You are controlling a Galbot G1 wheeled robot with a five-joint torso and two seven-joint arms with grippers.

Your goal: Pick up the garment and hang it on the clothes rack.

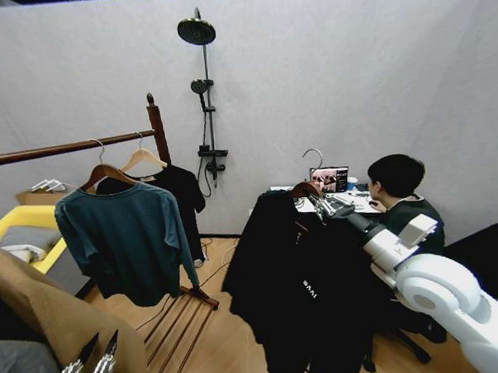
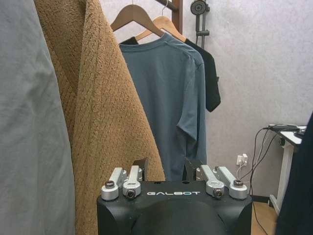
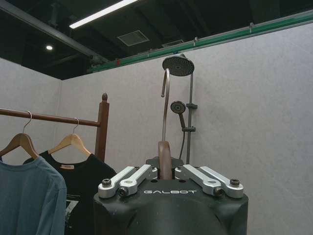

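Right gripper [image 1: 320, 205] closed on the wooden hanger [image 3: 164, 159] of the black jacket [image 1: 295, 292], held in the air well apart from the rack [image 1: 157, 133] end post, where a teal shirt [image 1: 123, 237] and black T-shirt [image 1: 183, 193] hang; left gripper [image 2: 167, 172] open, empty, beside a brown coat [image 2: 102, 112].

Right arm [image 1: 452, 297]: you see glossy white rounded shells, grey joint.
Gripper housings: your wrist views show black casing, white "GALBOT" lettering.
Finger linkages: silver metal bars, dark screws.
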